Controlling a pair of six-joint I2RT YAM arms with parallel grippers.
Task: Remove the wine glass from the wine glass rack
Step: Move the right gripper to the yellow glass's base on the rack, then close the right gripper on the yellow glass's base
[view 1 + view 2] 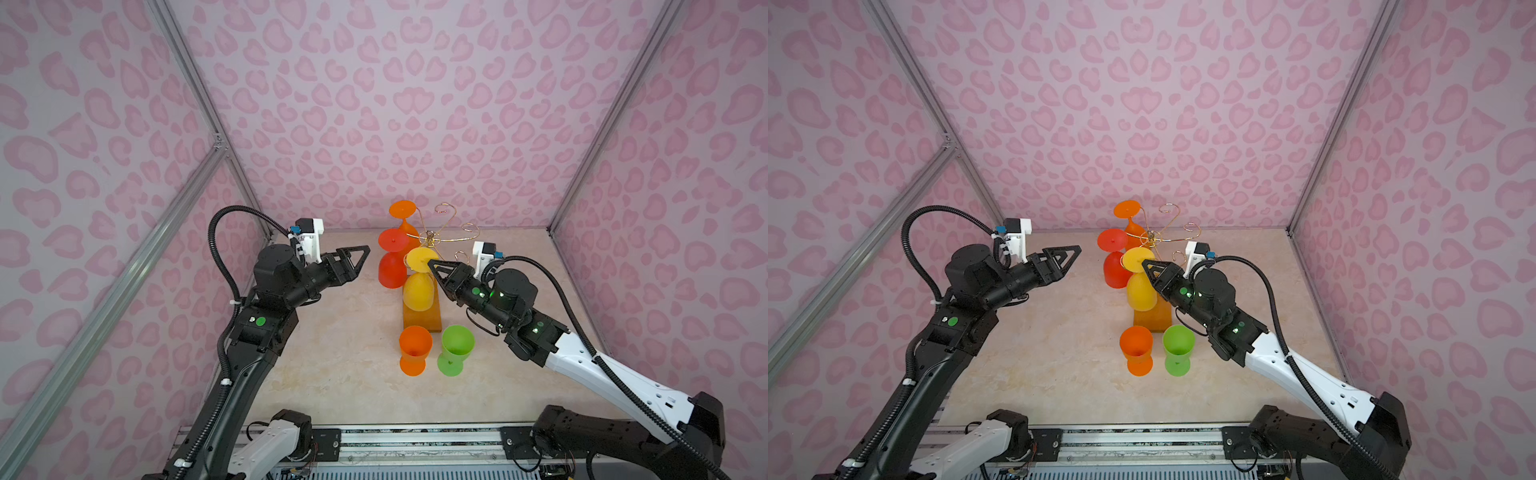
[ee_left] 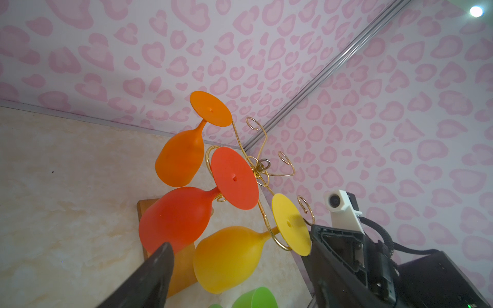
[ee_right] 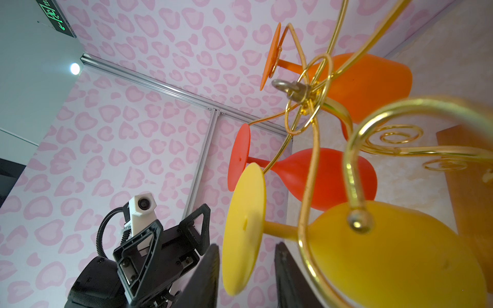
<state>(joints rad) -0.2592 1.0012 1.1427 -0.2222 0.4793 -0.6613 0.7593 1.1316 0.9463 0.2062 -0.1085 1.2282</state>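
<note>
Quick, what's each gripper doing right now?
Left gripper: open, empty.
Right gripper: closing, fingers straddling the yellow wine glass at its foot, not yet clamped.

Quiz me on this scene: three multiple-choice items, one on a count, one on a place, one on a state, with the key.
1. How many glasses hang on the rack?
A. Two
B. Three
C. Five

2. Where is the green glass?
A. Upright on the table, beside the standing orange glass
B. Hanging on the rack
C. Lying on its side

3. What state is the left gripper in?
A. Open and empty
B. Shut on a glass stem
C. Shut on a wire arm

Key:
1 B: the hanging orange glass, red glass and yellow glass hang bowl-down.
2 A: it stands in front of the rack's wooden base.
3 A: its fingers stand wide apart, short of the glasses.
</note>
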